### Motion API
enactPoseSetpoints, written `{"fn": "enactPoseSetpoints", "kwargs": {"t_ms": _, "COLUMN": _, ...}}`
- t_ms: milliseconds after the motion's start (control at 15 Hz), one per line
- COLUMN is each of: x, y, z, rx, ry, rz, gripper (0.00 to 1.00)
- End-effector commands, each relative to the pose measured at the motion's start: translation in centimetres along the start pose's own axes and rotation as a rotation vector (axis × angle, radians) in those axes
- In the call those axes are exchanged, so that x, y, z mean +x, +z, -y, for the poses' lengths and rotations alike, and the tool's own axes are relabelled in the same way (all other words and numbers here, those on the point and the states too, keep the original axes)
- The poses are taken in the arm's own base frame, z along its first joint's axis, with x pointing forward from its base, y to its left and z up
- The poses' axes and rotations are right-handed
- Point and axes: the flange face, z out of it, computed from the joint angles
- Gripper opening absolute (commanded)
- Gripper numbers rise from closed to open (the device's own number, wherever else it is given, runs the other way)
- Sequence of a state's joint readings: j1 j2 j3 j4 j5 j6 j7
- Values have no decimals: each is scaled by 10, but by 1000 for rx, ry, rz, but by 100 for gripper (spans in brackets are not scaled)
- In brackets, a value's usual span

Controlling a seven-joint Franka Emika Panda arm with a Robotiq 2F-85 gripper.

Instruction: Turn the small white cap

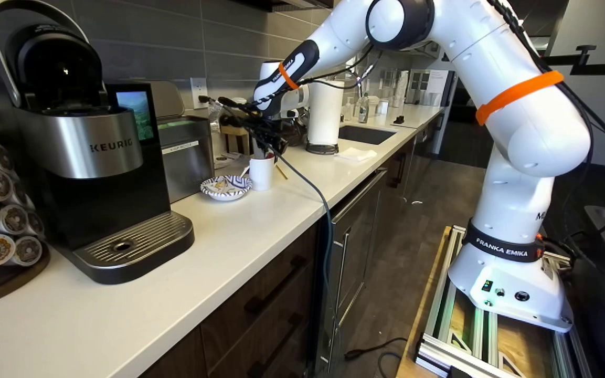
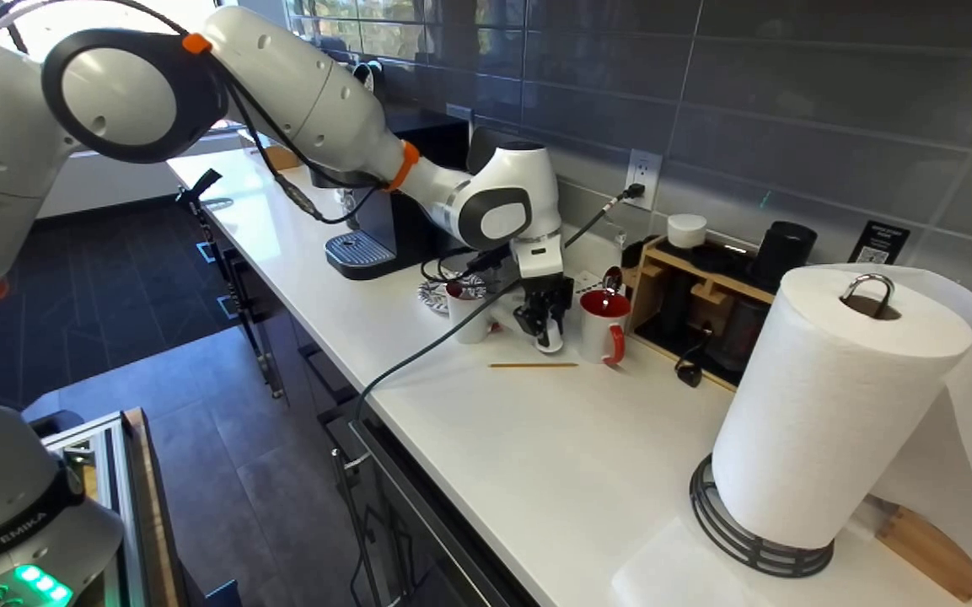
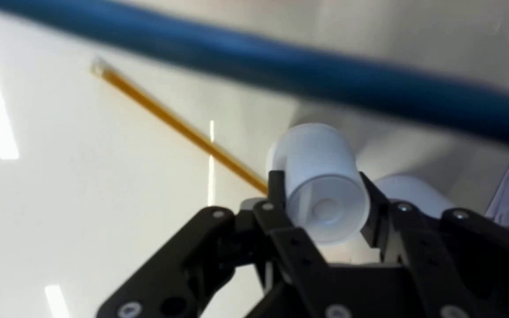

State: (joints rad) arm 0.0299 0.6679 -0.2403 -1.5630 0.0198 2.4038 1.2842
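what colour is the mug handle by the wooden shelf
Red; the mug handle shows best in an exterior view.

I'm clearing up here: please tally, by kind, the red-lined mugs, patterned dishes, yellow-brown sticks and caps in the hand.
Red-lined mugs: 2
Patterned dish: 1
Yellow-brown stick: 1
White cap in the hand: 1
Total: 5

White cap, black end effector, yellow stick, blue cable, blue-patterned white dish, red-handled white mug
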Motion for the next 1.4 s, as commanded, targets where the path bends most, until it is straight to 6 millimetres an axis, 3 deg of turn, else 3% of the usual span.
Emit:
{"fn": "enactPoseSetpoints", "kwargs": {"t_ms": 0, "x": 41, "y": -21, "z": -9, "rx": -76, "ry": -39, "rz": -65, "gripper": 15}}
{"fn": "enactPoseSetpoints", "kwargs": {"t_ms": 200, "x": 70, "y": -22, "z": -21, "rx": -150, "ry": -47, "rz": -107, "gripper": 15}}
{"fn": "enactPoseSetpoints", "kwargs": {"t_ms": 400, "x": 83, "y": -8, "z": -41, "rx": -239, "ry": -56, "rz": -79, "gripper": 15}}
{"fn": "enactPoseSetpoints", "kwargs": {"t_ms": 733, "x": 99, "y": 5, "z": -72, "rx": -322, "ry": -48, "rz": 135, "gripper": 15}}
{"fn": "enactPoseSetpoints", "kwargs": {"t_ms": 800, "x": 102, "y": 6, "z": -77, "rx": -322, "ry": -49, "rz": 182, "gripper": 55}}
{"fn": "enactPoseSetpoints", "kwargs": {"t_ms": 867, "x": 106, "y": 7, "z": -81, "rx": -322, "ry": -47, "rz": 216, "gripper": 66}}
{"fn": "enactPoseSetpoints", "kwargs": {"t_ms": 1133, "x": 121, "y": 4, "z": -92, "rx": -322, "ry": -27, "rz": 316, "gripper": 95}}
{"fn": "enactPoseSetpoints", "kwargs": {"t_ms": 1333, "x": 125, "y": -2, "z": -96, "rx": -332, "ry": 5, "rz": 368, "gripper": 100}}
